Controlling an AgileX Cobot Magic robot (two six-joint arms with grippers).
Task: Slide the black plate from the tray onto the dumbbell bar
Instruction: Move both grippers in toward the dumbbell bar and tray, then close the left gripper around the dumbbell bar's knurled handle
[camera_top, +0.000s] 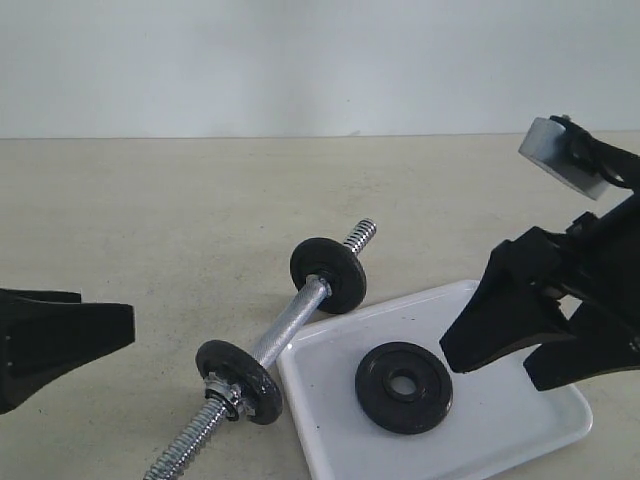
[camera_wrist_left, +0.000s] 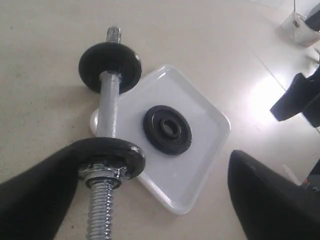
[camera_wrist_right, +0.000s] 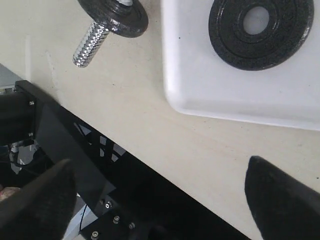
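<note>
The black plate (camera_top: 403, 386) (camera_wrist_left: 167, 129) (camera_wrist_right: 261, 31) lies flat in the white tray (camera_top: 520, 425) (camera_wrist_left: 200, 155) (camera_wrist_right: 200, 80), centre hole up. The dumbbell bar (camera_top: 286, 330) (camera_wrist_left: 107, 112) rests on the table against the tray's left rim, with a small black disc near each threaded end; only one threaded end (camera_wrist_right: 89, 46) shows in the right wrist view. My right gripper (camera_top: 490, 372) (camera_wrist_right: 160, 192) hangs open over the tray's right part, just right of the plate and apart from it. At the left edge, my left gripper (camera_top: 125, 335) (camera_wrist_left: 155, 200) is open near the bar's near threaded end, holding nothing.
The beige table (camera_top: 150, 220) stretches behind the bar. Its front edge (camera_wrist_right: 150, 160) runs close to the tray, with a dark frame (camera_wrist_right: 125, 200) below it. A grey block (camera_top: 560, 155) sits on my right arm. A small white object (camera_wrist_left: 299, 27) stands far off.
</note>
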